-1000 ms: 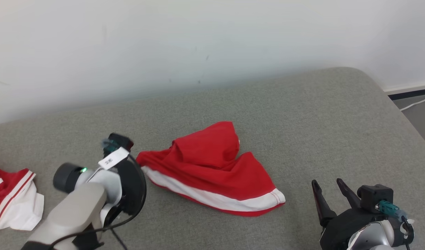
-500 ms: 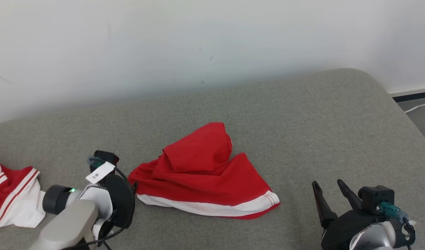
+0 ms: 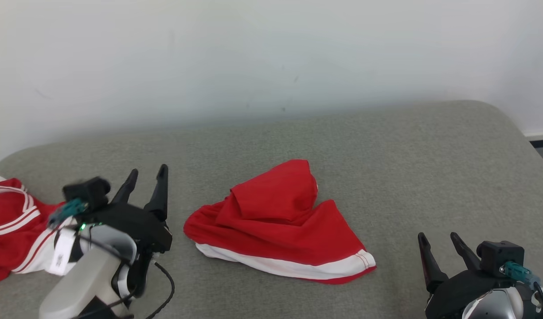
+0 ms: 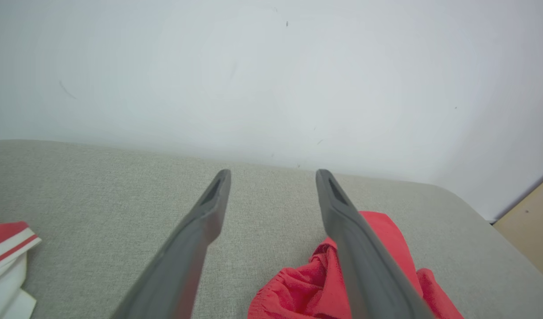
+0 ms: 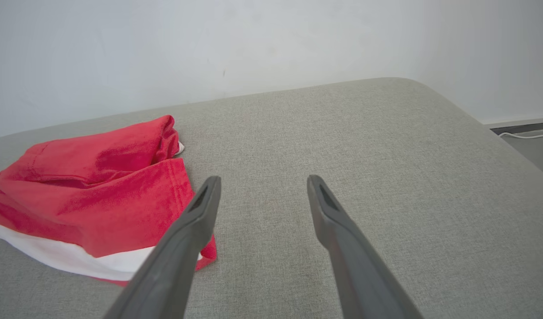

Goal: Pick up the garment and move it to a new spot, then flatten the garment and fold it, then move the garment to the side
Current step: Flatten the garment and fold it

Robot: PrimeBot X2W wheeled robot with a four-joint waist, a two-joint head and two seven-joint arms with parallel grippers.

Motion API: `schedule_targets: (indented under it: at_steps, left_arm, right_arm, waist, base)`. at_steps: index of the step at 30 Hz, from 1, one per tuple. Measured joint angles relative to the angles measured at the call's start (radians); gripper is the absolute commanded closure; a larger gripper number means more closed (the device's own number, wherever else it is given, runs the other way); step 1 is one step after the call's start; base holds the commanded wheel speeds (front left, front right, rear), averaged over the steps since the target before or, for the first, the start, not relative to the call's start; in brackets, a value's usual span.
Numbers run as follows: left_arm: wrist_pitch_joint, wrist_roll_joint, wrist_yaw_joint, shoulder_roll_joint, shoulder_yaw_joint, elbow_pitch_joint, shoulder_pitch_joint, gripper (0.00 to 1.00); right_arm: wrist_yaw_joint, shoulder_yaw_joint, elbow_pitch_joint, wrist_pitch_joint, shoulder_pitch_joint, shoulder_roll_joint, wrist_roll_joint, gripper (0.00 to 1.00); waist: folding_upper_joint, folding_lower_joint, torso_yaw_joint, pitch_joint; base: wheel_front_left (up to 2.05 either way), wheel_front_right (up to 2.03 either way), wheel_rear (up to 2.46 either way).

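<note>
Garment crumpled mid-frame, likely soft, light, floppy. Best pinched along white hem. Left gripper, right gripper spread wide, empty.

Open cushion lies right of the garment; wall blocks behind.

Red garment w/ broad white hem band; 2nd garment red w/ thin white stripes & white panel. Cushion grey-green, fine weave; wall pale off-white. Black fingers, teal plugs on left gripper & right gripper.
</note>
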Motion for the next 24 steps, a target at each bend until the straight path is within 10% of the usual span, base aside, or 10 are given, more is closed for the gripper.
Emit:
schedule_targets:
  at_steps: [24]
  left_arm:
    - [-0.046,0.031,0.036,0.099,0.155,-0.404,0.45,0.0]
  right_arm:
    - [-0.009,0.006,-0.01,0.0,0.018,0.014,0.013,0.0]
  waist:
    - [-0.0001,0.0,0.086,-0.049]
  base:
    - [0.0,0.0,0.0]
